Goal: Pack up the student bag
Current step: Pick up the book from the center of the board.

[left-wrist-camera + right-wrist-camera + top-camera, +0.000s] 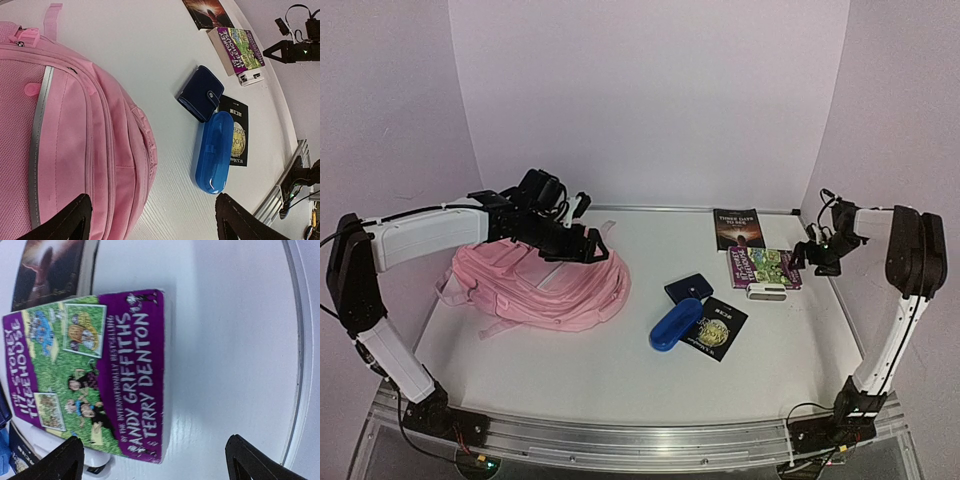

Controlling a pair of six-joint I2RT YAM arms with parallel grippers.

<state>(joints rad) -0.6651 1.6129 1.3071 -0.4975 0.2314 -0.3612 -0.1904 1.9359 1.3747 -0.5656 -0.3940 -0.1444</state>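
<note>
Pink beneath the wide-spread, empty jaws of the left gripper (155, 222): student bag (65, 125), lying flat at the table's left. Equally wide and empty at the right gripper (160, 460), just above the purple book (100, 375). Seems an early pick-up step. Next: descend, pinch the book's free edge. Ample bare table (600, 380) between; right wall (920, 120) close.
</note>
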